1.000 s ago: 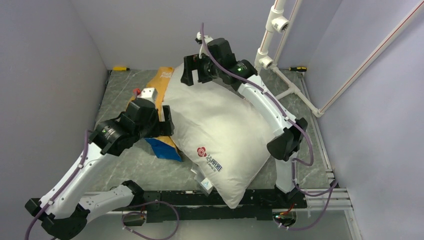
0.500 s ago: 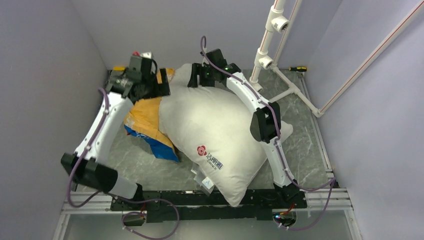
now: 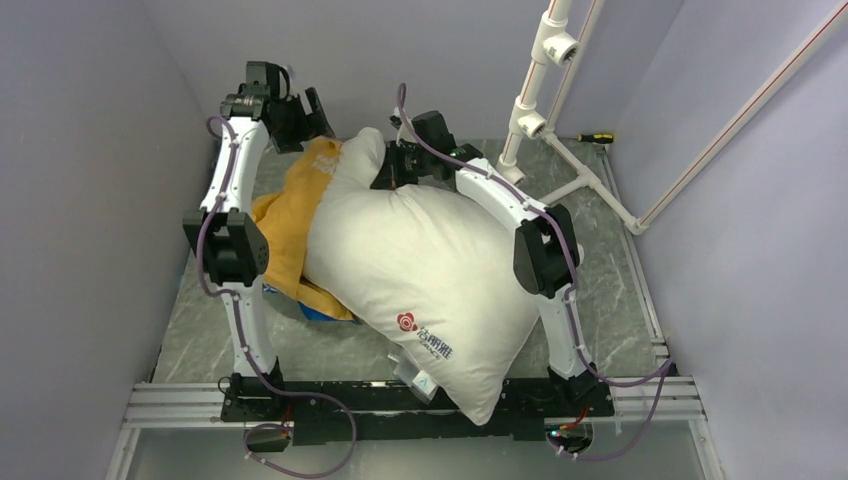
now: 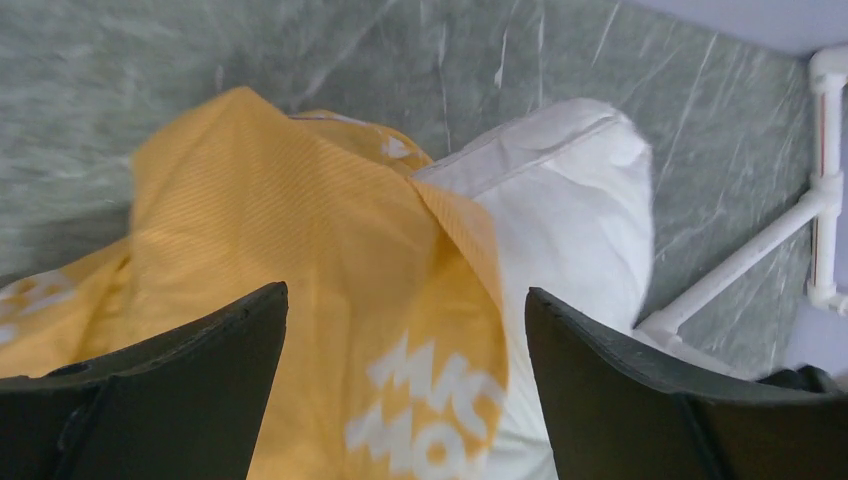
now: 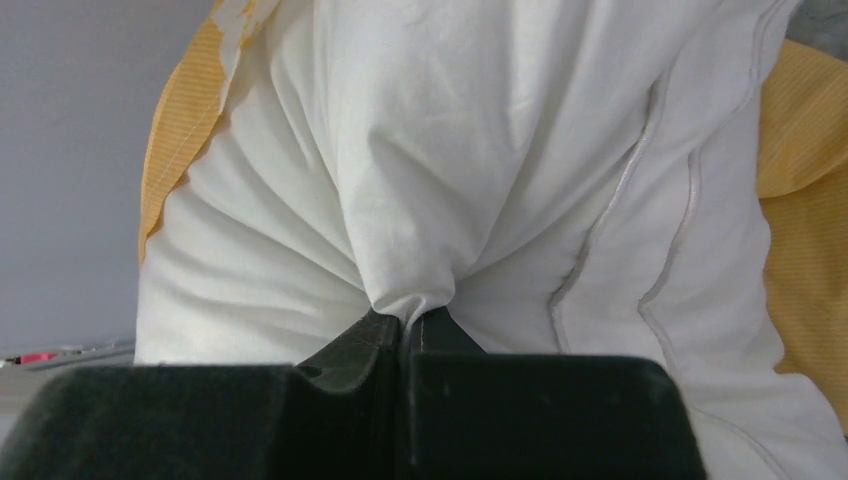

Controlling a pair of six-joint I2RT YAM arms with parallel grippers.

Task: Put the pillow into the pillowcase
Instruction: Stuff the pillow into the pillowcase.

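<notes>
Nearest, the pillow (image 3: 420,270) slants across the orange-side pillowcase (image 3: 288,215). Farther back, the right gripper (image 5: 410,325) is clamped on a fold of the pillow's far corner; the left gripper (image 4: 400,295) hangs wide open over the case's hem and should pinch one layer only.

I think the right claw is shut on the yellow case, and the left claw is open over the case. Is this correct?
Not quite. The right claw pinches a fold of the white pillow, not the case; the right wrist view shows it. The left claw is open over the case, as you say.
</notes>
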